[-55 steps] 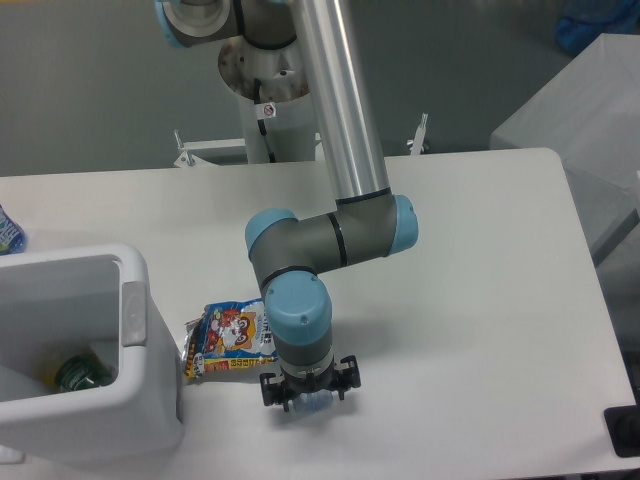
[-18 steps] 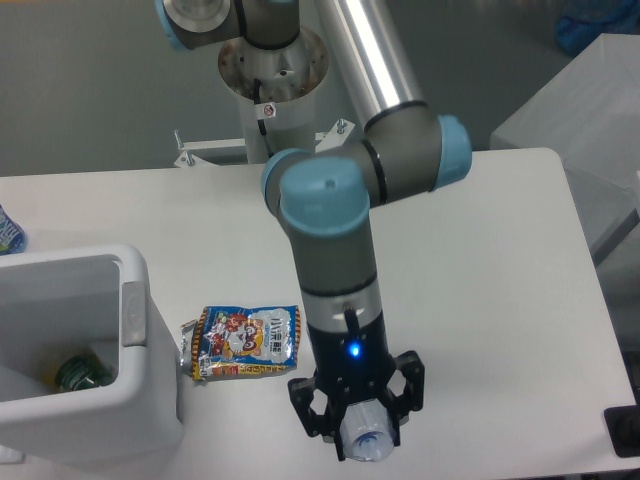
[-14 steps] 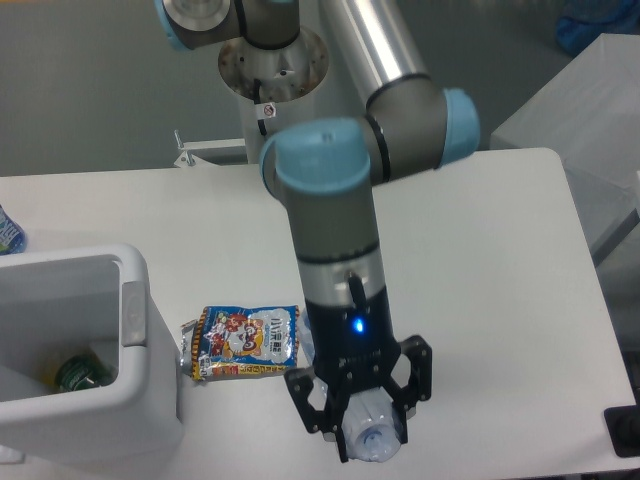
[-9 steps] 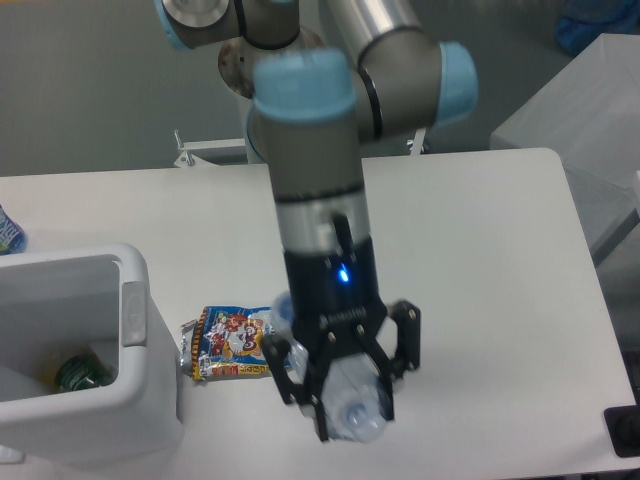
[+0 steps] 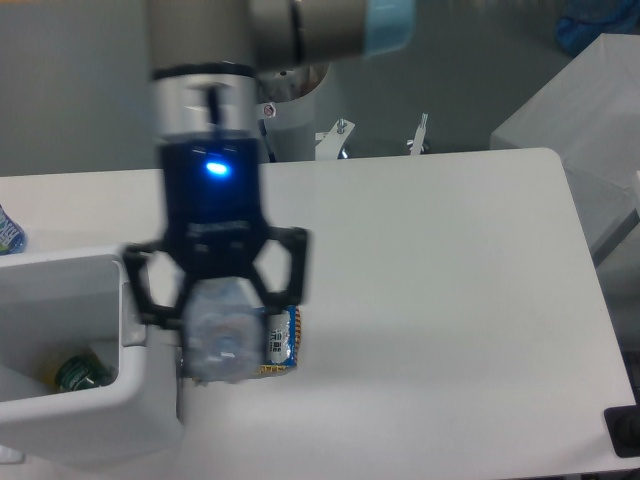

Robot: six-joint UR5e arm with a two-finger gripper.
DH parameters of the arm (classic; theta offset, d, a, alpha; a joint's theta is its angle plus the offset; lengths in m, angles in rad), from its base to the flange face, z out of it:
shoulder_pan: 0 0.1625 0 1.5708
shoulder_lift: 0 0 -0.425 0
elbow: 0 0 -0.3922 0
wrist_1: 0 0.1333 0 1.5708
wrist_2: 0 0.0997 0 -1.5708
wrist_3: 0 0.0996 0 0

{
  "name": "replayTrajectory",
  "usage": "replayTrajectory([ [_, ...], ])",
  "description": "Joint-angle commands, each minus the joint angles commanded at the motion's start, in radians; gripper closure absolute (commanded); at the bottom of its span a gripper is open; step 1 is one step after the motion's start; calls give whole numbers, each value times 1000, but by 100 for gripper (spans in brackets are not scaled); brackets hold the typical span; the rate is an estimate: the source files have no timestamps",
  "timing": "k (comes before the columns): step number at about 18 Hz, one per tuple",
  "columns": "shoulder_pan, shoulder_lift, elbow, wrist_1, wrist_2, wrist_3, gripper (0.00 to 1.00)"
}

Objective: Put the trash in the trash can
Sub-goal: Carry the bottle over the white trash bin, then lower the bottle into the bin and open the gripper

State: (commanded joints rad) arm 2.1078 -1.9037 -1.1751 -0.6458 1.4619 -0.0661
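The black two-finger gripper [image 5: 215, 305] carried the small clear plastic bottle [image 5: 220, 335] across the white table [image 5: 450, 300], its fingers closed on the bottle's sides, after swinging from the table's front edge toward the left in about half a second. The arm's motion blurred the picture, and the bottle's cap and label could not be made out. The bottle hung in the air close to the camera, just right of the white boxy plastic bin [image 5: 90, 425], not yet above the opening. A dark green object [image 5: 80, 373] lay inside the bin. The flat blue-and-yellow snack bag [image 5: 282, 342] lay where it had been a second earlier, on the table just right of the bin, now mostly hidden behind the gripper and bottle. The sweep suggested that the first of two items was nearly delivered: a little more travel left and a release remained, with the bag yet to be picked up.
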Motion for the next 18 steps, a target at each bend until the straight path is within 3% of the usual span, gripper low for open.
replayTrajectory([
  [6,-68,-9,5,0,2,43,40],
  [18,-120,-115,72,0,2,40,40],
])
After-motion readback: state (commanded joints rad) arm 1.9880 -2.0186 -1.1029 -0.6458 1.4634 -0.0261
